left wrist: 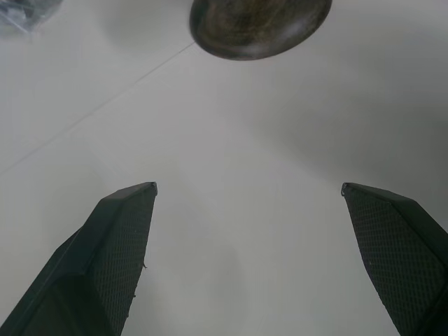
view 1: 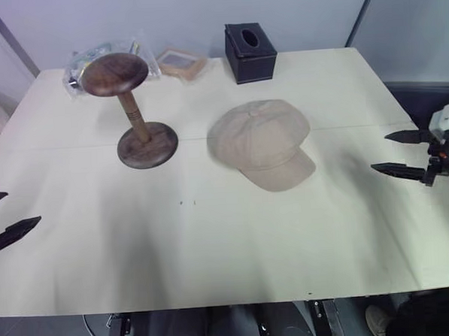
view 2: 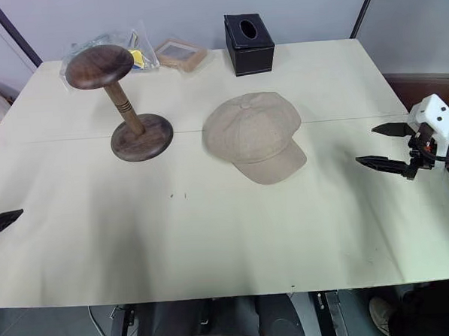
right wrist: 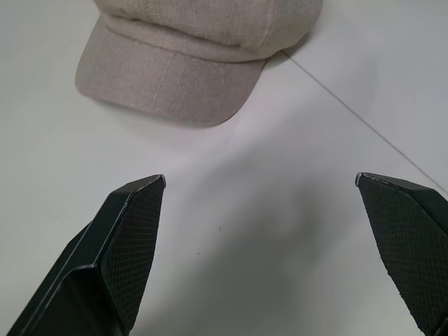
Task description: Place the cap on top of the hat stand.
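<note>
I am at the reaching step: both fingers stand apart, empty. The cap [view 1: 261,143] lies ahead of my right fingers [view 1: 398,153]; next I move them toward it.

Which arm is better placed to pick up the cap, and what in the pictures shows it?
Right. The cap lies right of centre, and the open right gripper points toward its brim. The open left gripper faces the stand instead.
</note>
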Robot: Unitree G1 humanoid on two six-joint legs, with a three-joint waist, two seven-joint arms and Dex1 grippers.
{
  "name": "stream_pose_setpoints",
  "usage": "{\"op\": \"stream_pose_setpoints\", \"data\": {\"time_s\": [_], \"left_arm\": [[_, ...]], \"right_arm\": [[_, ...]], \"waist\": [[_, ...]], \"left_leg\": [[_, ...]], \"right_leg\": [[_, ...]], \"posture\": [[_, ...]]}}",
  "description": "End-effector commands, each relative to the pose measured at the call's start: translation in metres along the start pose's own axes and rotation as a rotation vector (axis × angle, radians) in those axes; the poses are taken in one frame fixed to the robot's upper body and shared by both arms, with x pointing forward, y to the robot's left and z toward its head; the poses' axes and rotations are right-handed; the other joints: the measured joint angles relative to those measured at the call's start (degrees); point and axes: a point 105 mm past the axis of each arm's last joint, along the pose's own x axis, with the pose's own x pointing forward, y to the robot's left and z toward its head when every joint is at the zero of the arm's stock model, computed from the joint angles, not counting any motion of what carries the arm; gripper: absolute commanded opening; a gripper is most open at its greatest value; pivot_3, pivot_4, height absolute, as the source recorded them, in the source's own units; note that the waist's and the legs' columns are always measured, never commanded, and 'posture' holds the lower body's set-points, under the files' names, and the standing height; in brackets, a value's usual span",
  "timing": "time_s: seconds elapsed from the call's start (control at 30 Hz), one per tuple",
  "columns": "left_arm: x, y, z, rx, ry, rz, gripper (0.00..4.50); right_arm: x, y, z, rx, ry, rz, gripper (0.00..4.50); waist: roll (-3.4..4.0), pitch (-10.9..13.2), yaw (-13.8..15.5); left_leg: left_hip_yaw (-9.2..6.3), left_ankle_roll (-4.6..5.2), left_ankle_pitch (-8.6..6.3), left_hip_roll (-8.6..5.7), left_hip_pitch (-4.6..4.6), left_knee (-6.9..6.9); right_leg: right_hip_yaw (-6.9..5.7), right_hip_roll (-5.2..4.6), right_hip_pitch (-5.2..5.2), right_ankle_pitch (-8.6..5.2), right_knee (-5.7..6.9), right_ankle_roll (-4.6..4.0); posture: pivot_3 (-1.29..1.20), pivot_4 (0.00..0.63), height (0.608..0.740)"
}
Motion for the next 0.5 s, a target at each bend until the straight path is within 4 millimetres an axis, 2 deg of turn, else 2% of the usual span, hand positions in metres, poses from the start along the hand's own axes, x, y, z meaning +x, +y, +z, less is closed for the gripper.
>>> {"op": "stream_pose_setpoints", "data": {"time_s": [0.03, 0.4, 0.5], "left_arm": [[-0.006, 0.006, 0.011, 0.051, 0.001, 0.024, 4.44], [0.002, 0.009, 0.016, 0.014, -0.039, 0.033, 4.44], [0.009, 0.005, 0.032, -0.008, -0.089, -0.038, 4.44]], "right_arm": [[-0.004, -0.002, 0.005, -0.022, -0.019, -0.012, 4.5], [-0.004, -0.007, 0.006, -0.052, -0.026, -0.052, 4.5], [-0.002, -0.012, 0.012, -0.097, -0.039, -0.109, 4.5]], "waist": [[0.0, 0.0, 0.0], [0.0, 0.0, -0.1], [0.0, 0.0, -0.1]], "left_leg": [[0.01, 0.0, 0.0, 0.0, 0.0, 0.0], [0.03, 0.0, 0.0, 0.0, 0.01, 0.0], [0.03, 0.0, 0.0, 0.0, 0.01, 0.03]], "right_leg": [[0.0, 0.0, 0.0, 0.01, 0.0, 0.01], [0.0, 0.03, -0.01, 0.08, 0.05, 0.15], [0.0, 0.04, -0.01, 0.09, 0.08, 0.16]], "posture": [[0.0, 0.15, 0.74], [0.0, 0.15, 0.74], [0.0, 0.15, 0.74]]}}
